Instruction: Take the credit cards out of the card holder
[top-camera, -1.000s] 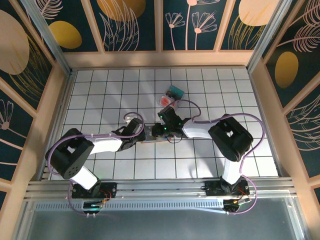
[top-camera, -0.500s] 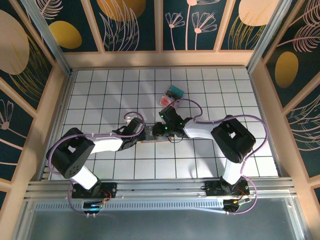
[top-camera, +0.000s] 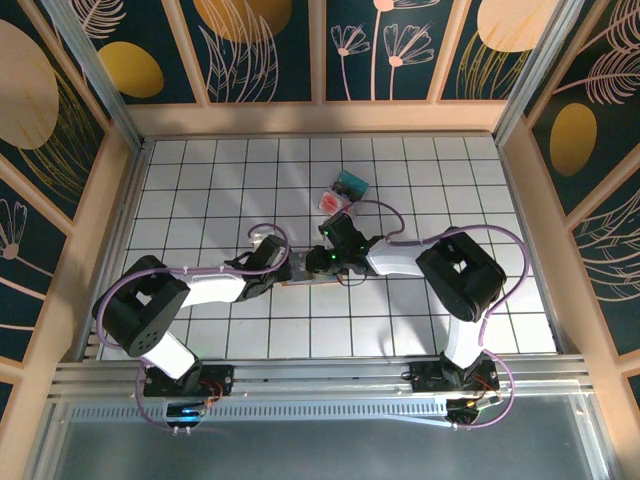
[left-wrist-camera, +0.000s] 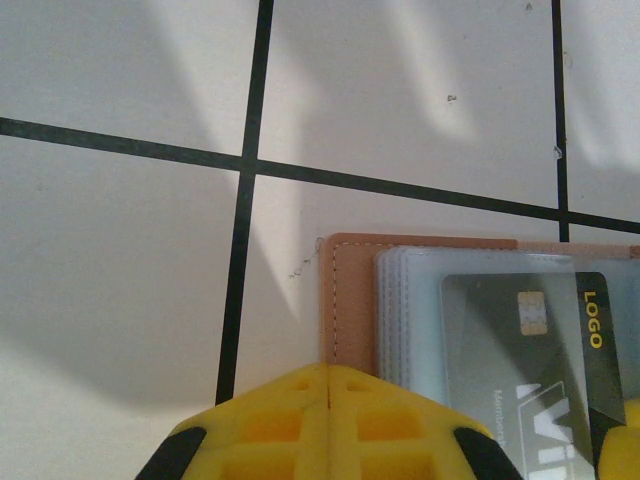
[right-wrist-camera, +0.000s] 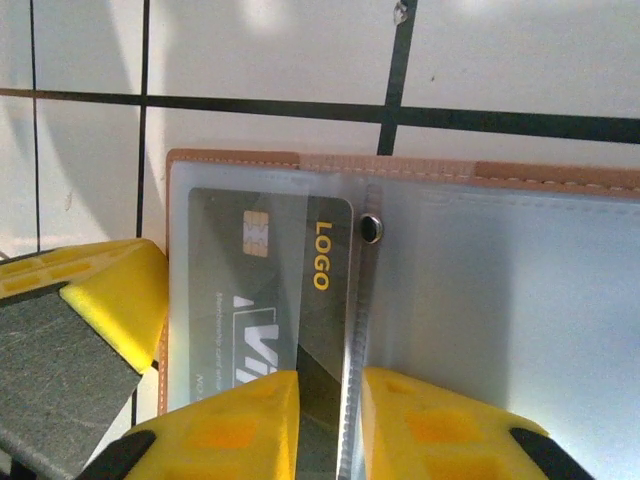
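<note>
Little has changed over the last second. From above, the holder (top-camera: 303, 279) lies on the same square of the surface (top-camera: 200, 180), and both arms still meet over it. Only the right arm's elbow has swayed out a little and come back. The left pincer (left-wrist-camera: 330, 385) stays pressed together with nothing between its tips. They rest on the holder's tan edge, which looks like a way of pinning it flat. The holder lies open, its stack of clear sleeves (right-wrist-camera: 500, 300) facing up. A dark card (right-wrist-camera: 270, 290) marked LOGO is still fully inside the top sleeve, near the pinned end. The right pincer (right-wrist-camera: 330, 395) is set over that card's inner edge and the sleeve's spine, with its jaws only narrowly apart. Whether they are pinching plastic, card or nothing at all I cannot tell. As a judgement, the lack of movement means the extraction has not started: no card has slid toward a sleeve mouth. The right arm's small sway suggests it is still working for a purchase. The next move probably needs the tips on the card itself, not on the slippery sleeve. Otherwise the whole leaf may lift, or the holder may drag under the left pincer.
</note>
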